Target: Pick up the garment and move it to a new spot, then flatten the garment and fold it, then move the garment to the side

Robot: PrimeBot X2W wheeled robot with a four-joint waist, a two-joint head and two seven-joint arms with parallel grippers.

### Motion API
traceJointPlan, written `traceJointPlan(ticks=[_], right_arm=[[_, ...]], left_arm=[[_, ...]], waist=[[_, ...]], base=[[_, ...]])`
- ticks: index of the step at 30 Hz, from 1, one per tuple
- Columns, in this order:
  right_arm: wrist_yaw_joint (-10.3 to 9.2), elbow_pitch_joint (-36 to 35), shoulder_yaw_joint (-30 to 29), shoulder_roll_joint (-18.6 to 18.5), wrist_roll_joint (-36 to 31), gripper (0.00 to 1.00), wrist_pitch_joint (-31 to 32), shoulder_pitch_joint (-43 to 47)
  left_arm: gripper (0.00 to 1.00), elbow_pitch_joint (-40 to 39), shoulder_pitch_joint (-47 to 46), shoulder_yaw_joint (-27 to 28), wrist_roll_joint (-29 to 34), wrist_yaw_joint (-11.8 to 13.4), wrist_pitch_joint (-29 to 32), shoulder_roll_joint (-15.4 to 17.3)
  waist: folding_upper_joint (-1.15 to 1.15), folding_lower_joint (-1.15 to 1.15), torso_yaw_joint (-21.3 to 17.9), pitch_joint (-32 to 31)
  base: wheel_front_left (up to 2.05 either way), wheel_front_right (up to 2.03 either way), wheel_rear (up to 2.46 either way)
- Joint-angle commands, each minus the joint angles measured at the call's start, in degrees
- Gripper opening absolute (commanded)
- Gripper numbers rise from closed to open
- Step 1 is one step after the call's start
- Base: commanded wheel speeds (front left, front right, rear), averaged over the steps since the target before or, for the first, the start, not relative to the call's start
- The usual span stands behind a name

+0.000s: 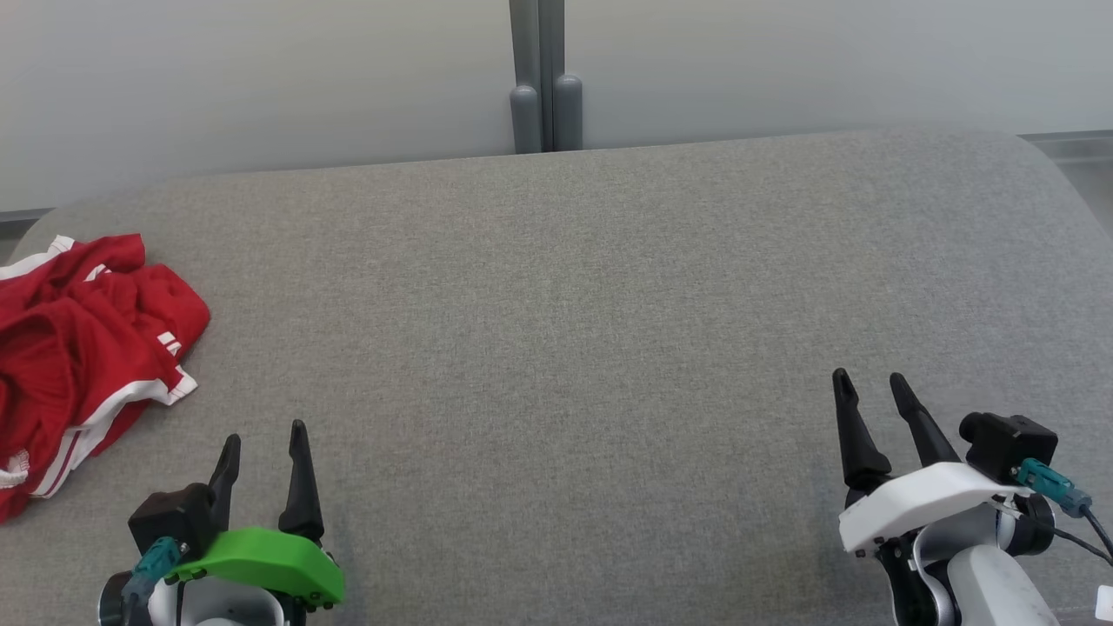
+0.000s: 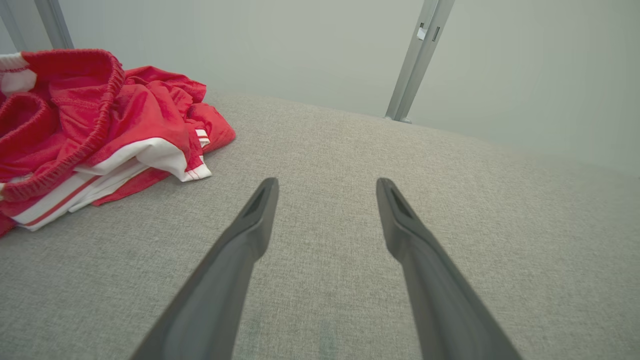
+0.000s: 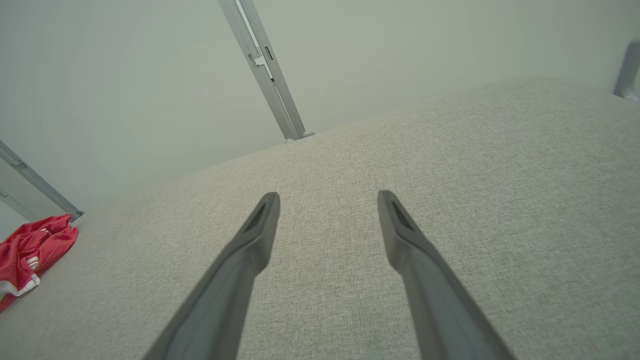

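The garment (image 1: 78, 348) is a pair of red shorts with white stripes, crumpled in a heap at the far left of the grey fabric surface (image 1: 556, 330). It also lies at the upper left of the left wrist view as the garment (image 2: 95, 130) and small at the left edge of the right wrist view as the garment (image 3: 27, 255). My left gripper (image 1: 265, 439) hovers open near the front edge, just right of the heap and apart from it. My right gripper (image 1: 869, 382) stands open at the lower right, far from the cloth. Both hold nothing.
A pale wall runs behind the surface, with a grey vertical post (image 1: 543, 78) at the back middle. The surface's rounded corners curve away at the far left and right. Grey fabric stretches wide between the two grippers.
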Motion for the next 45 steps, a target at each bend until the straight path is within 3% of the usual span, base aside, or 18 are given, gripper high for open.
traceJointPlan(ticks=[1, 45], right_arm=[[0.01, -0.1, 0.4, -0.4, -2.0, 1.0, -0.7, -0.9], [0.01, 1.9, 1.2, -0.5, -22.2, 1.0, -5.6, -0.8]], left_arm=[[1.0, -0.4, -0.6, -0.3, 1.8, 0.4, -0.6, 0.6], [1.0, 2.4, 1.4, -0.3, 20.6, 1.5, -5.1, -0.6]], waist=[[0.0, 0.0, 0.0, -0.1], [0.0, 0.0, 0.1, 0.5]], base=[[0.0, 0.0, 0.0], [0.0, 0.0, 0.0]])
